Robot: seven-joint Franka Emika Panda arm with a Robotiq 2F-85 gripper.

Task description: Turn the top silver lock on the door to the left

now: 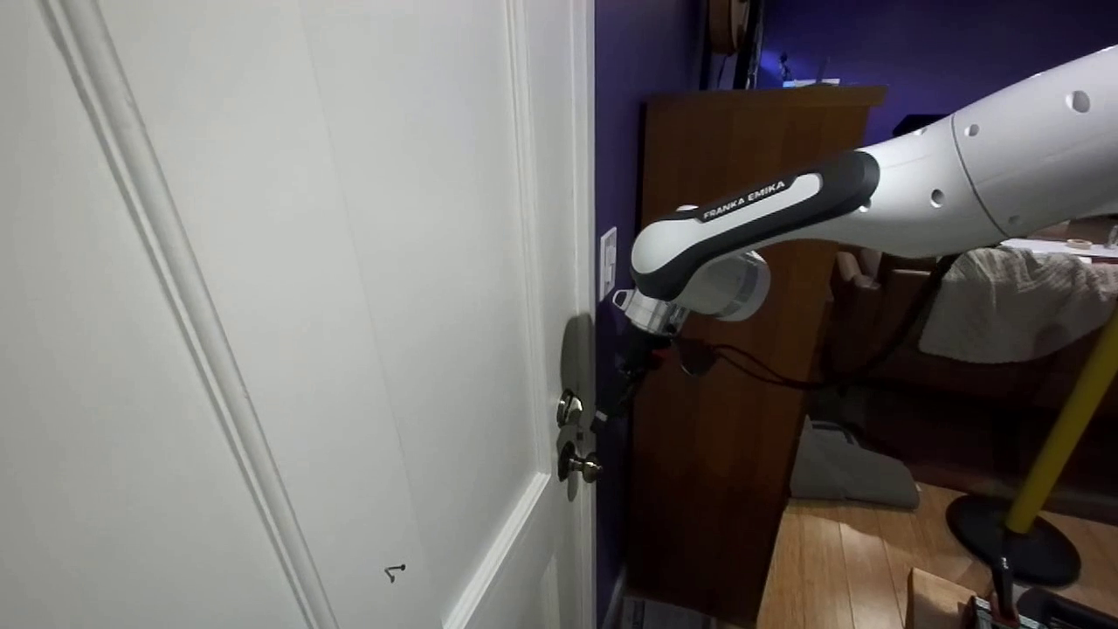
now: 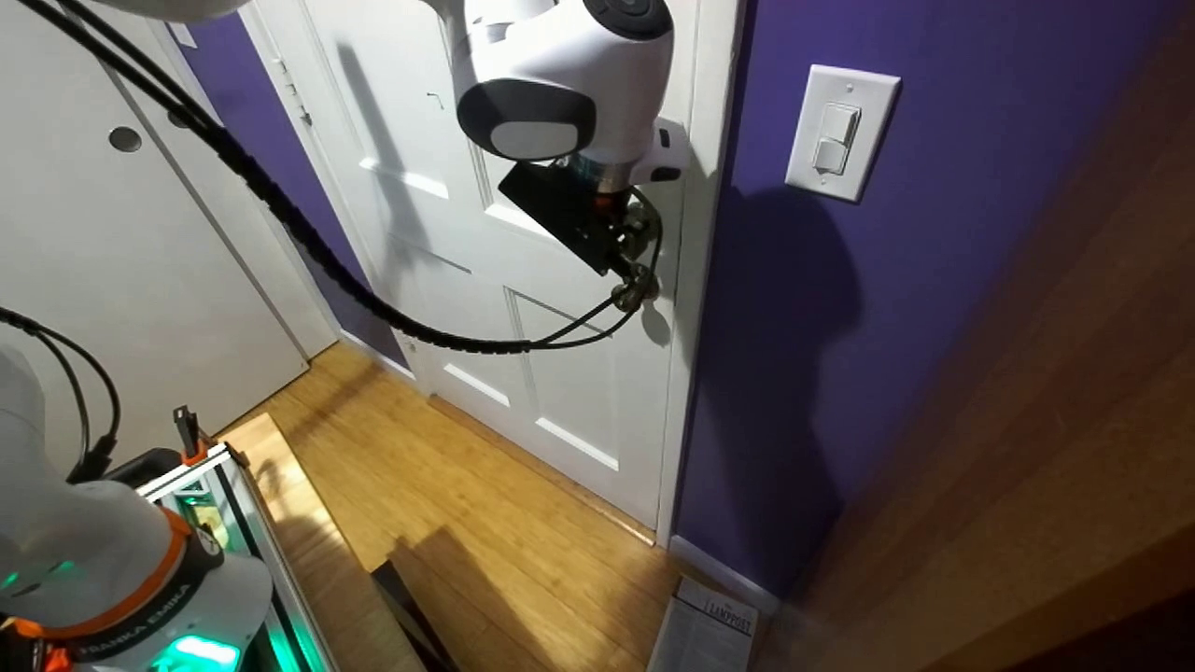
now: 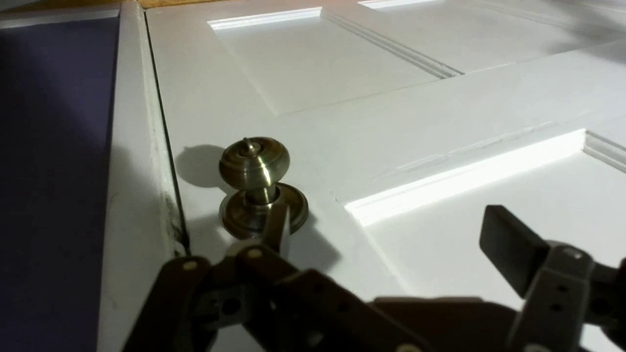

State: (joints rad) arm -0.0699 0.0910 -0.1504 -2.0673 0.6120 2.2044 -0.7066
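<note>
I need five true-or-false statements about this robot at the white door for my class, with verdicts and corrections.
1. The gripper is open. True.
2. The silver lock sits above the round knob. True.
3. The gripper is clamped on the round knob. False: the knob is not between its fingers.
4. A light switch is on the purple wall. True.
5. The silver lock is on the purple wall. False: it is on the white door.
</note>
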